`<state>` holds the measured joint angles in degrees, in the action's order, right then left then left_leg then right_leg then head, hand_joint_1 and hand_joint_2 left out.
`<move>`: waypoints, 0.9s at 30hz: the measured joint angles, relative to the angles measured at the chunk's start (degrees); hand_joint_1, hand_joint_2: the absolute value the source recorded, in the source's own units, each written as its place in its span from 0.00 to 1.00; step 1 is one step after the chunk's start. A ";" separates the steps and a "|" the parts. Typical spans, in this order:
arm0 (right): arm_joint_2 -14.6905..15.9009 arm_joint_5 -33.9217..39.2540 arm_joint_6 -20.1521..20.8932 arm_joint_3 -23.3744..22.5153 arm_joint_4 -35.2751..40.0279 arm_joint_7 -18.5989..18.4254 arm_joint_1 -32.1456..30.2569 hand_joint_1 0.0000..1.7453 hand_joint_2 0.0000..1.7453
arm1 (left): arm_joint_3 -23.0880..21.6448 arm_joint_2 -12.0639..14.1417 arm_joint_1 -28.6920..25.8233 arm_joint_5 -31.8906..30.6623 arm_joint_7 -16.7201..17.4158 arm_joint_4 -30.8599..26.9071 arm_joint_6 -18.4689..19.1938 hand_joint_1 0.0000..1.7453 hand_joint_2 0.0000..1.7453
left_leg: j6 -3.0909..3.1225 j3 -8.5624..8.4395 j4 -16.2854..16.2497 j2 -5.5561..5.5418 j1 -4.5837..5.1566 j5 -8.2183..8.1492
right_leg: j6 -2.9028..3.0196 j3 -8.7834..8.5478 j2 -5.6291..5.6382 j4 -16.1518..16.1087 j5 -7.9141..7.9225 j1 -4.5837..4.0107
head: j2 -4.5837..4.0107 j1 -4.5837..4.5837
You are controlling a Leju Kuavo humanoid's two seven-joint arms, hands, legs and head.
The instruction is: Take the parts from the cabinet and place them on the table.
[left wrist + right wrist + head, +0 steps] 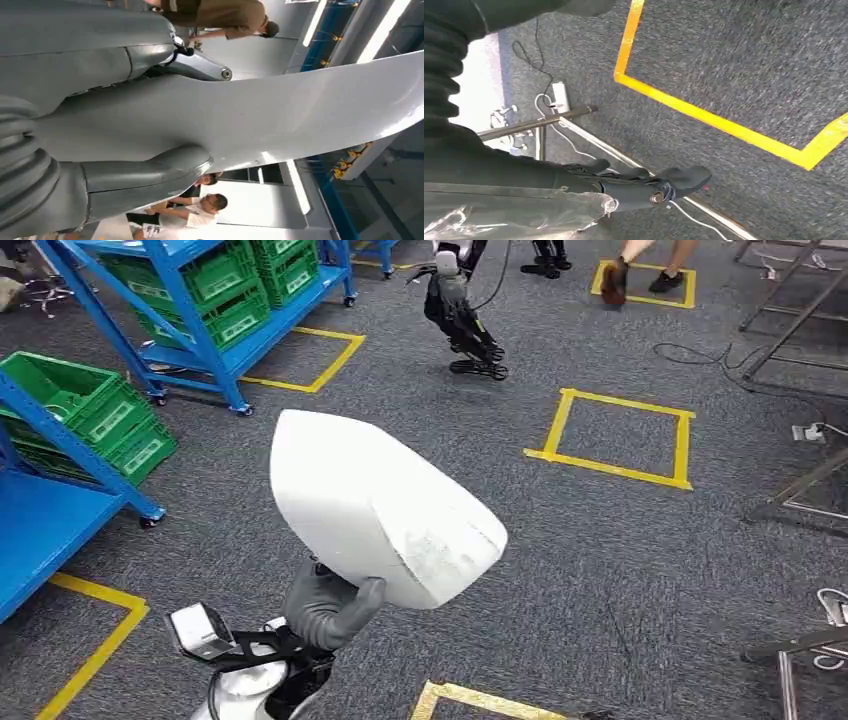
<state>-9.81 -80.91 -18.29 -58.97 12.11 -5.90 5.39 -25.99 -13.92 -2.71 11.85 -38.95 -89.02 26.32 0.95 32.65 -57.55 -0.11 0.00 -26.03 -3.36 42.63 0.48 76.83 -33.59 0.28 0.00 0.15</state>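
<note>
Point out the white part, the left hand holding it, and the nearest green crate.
white part (380, 505), head view, middle of its broad face
left hand (328, 608), head view, grey palm under the part
green crate (85, 400), head view, its rim

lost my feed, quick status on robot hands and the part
Left robot hand grips white part, held up over carpet. Right robot hand hangs empty, fingers curled. Another robot and a person ahead; table not seen.

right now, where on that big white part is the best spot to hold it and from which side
The narrow lower end, from underneath, where the left hand already grips the white part. It flares wide toward the top and its faces look smooth and curved, so the slimmer bottom edge likely suits the fingers best.
</note>
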 joint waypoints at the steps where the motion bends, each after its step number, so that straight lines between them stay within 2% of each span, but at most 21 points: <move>1: 0.00 0.04 0.00 -0.02 0.00 -0.11 -0.09 0.00 1.00 | 0.07 0.00 -0.03 0.18 0.00 0.02 0.00 1.00 1.00 | 0.01 -0.20 0.00 -0.05 0.00 -0.19 | -0.02 1.06 0.00 0.96 0.61 0.00 | 0.00 -0.02; 2: 0.00 0.02 0.00 -0.02 0.00 -0.11 -0.11 0.00 1.00 | 0.20 -0.02 -0.10 0.35 0.00 0.02 0.00 1.00 1.00 | -0.07 -0.61 0.00 -0.17 0.00 -0.49 | 0.05 0.58 -0.01 -1.25 2.89 0.01 | 0.00 -0.02; 4: 0.02 0.02 0.00 0.00 0.02 -0.09 -0.08 0.00 1.00 | 0.26 -0.02 -0.10 0.17 0.00 0.02 -0.39 1.00 1.00 | -0.44 -1.69 0.00 -0.22 -0.08 -1.16 | 0.18 -3.80 -0.07 -11.44 9.02 0.11 | 0.00 -0.02; 5: 0.02 0.02 0.02 0.00 0.00 -0.09 -0.10 0.00 1.00 | 0.26 -0.02 -0.09 -0.65 0.00 0.02 -0.76 1.00 1.00 | -0.77 -2.02 0.00 -0.21 -0.01 -1.56 | 0.13 -5.77 -0.21 -15.94 10.53 0.21 | 0.00 -0.04; 6: -0.02 0.00 0.04 0.00 0.00 -0.07 0.01 0.00 1.00 | 0.27 -0.02 0.00 -1.09 0.00 0.00 -1.05 1.00 1.00 | -1.21 -1.88 -0.33 -0.28 0.48 -1.91 | 0.21 -6.88 -0.10 -17.04 9.47 0.05 | 0.00 -0.13; 9: 0.00 -0.06 0.11 0.02 -0.02 -0.07 -0.03 0.00 1.00 | 0.26 -0.02 -0.01 -2.75 0.00 -0.04 -0.57 1.00 1.00 | -1.89 -1.88 0.53 -0.29 0.30 -2.27 | 1.57 -6.39 0.12 -16.92 8.77 -0.17 | 0.00 0.29; 10: 0.00 -0.13 0.13 0.04 0.00 0.00 -0.03 0.00 1.00 | 0.24 -0.02 0.01 -3.26 0.00 -0.26 -0.35 1.00 1.00 | -2.29 -2.31 0.77 -0.26 0.36 -3.19 | 2.05 -6.93 0.22 -17.30 8.25 -0.07 | 0.00 0.26; 11: 0.02 -0.17 0.13 0.04 0.02 0.02 -0.24 0.00 1.00 | 0.24 0.00 -0.04 -3.70 0.00 -0.57 -0.26 1.00 1.00 | -2.47 -2.57 -0.30 -0.18 0.18 -3.33 | 2.43 -7.80 0.29 -17.67 8.23 0.15 | 0.00 0.35; 12: 0.09 -0.22 0.13 0.04 0.04 0.04 -0.25 0.00 1.00 | 0.22 0.02 0.00 -3.72 0.00 -0.63 -0.15 1.00 1.00 | -2.63 -1.27 -3.27 -0.17 0.20 -4.38 | 2.78 -8.46 0.22 -17.77 7.96 0.21 | -0.02 0.77; 14: 0.09 -0.22 0.13 0.04 0.07 0.04 -0.04 0.00 1.00 | 0.29 0.07 -0.14 -3.72 0.00 -0.63 -0.15 1.00 1.00 | -2.92 4.50 -12.90 -0.17 0.18 -8.31 | 3.03 -9.28 0.07 -17.75 7.51 0.19 | -0.02 1.05; 15: 0.09 -0.22 0.13 0.04 0.07 0.04 0.01 0.00 1.00 | 0.29 0.09 -0.17 -3.70 0.00 -0.63 -0.13 1.00 1.00 | -2.96 7.65 -17.09 -0.17 0.20 -9.23 | 3.10 -9.61 0.10 -17.73 7.19 0.14 | -0.02 0.94; 16: 0.09 -0.22 0.18 0.04 0.07 0.04 -0.06 0.00 1.00 | 0.31 0.09 -0.22 -3.63 0.00 -0.61 -0.09 1.00 1.00 | -2.92 9.25 -18.19 -0.17 0.20 -8.61 | 3.11 -10.00 0.15 -17.73 6.86 0.14 | -0.02 1.03; 17: 0.09 -0.22 0.20 0.04 0.07 0.02 -0.18 0.00 1.00 | 0.29 0.09 -0.23 -3.43 0.00 -0.61 0.11 1.00 1.00 | -2.79 9.58 -16.96 -0.17 0.21 -6.31 | 3.09 -10.53 0.29 -17.73 6.46 0.14 | -0.02 0.98; 18: 0.09 -0.22 0.20 0.04 0.07 0.02 -0.26 0.00 1.00 | 0.29 0.09 -0.22 -3.22 0.00 -0.61 0.24 1.00 1.00 | -2.65 8.71 -13.60 -0.17 0.20 -2.87 | 2.97 -11.21 0.39 -17.72 6.05 0.15 | -0.02 0.98; 20: 0.09 -0.22 0.20 0.04 0.07 0.02 -0.27 0.00 1.00 | 0.29 0.09 -0.24 -2.91 0.00 -0.61 0.37 1.00 1.00 | -2.35 5.70 -4.58 -0.15 0.20 3.57 | 2.55 -12.32 0.59 -17.74 5.03 0.21 | -0.02 1.01; 21: 0.09 -0.22 0.20 0.04 0.07 0.02 -0.14 0.00 1.00 | 0.31 0.09 -0.25 -2.56 0.00 -0.63 0.50 1.00 1.00 | -2.24 5.03 -1.68 -0.17 0.35 4.46 | 2.12 -12.45 0.64 -17.46 4.40 -0.25 | -0.02 1.14; 22: 0.09 -0.22 0.22 0.04 0.07 0.02 -0.13 0.00 1.00 | 0.33 -0.02 -0.32 -2.34 0.00 -0.61 0.52 1.00 1.00 | -2.04 4.77 -0.99 -0.15 0.13 4.23 | 1.87 -12.35 0.93 -17.36 3.78 -0.33 | -0.02 1.13; 23: 0.09 -0.18 0.22 0.04 0.07 -0.02 -0.14 0.00 1.00 | 0.37 -0.02 -0.31 -2.01 0.00 -0.61 0.52 1.00 1.00 | -1.79 4.75 -0.78 -0.19 0.29 3.87 | 1.52 -12.58 0.82 -17.70 3.52 -0.28 | -0.02 0.72; 25: 0.09 -0.18 0.22 0.04 0.07 -0.02 -0.07 0.00 1.00 | 0.42 -0.04 -0.36 -1.44 0.00 -0.61 0.50 1.00 1.00 | -1.16 4.50 -0.49 -0.28 0.34 3.58 | 0.88 -13.16 0.64 -18.27 3.19 -0.10 | -0.02 0.72; 26: 0.09 -0.17 0.20 0.04 0.09 0.00 -0.07 0.00 1.00 | 0.39 -0.15 -0.37 -1.31 0.00 -0.63 0.48 1.00 1.00 | -0.81 4.12 -0.34 -0.28 0.03 3.50 | 0.58 -13.30 0.42 -17.78 2.80 -0.02 | -0.02 0.68; 27: 0.09 -0.17 0.20 0.04 0.09 0.00 -0.01 0.00 1.00 | 0.39 -0.15 -0.36 -1.31 0.00 -0.68 0.35 1.00 1.00 | -0.35 3.82 -0.34 -0.24 0.01 3.19 | 0.34 -12.50 0.16 -15.64 1.64 -0.12 | -0.02 0.52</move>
<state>-9.73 -81.09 -18.10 -58.93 12.20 -5.90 5.39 -25.59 -14.08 -3.06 10.54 -38.95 -89.70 26.66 0.60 36.47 -57.89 -0.35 0.00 -22.85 -3.02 30.14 0.63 61.19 -31.95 0.16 -0.02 0.68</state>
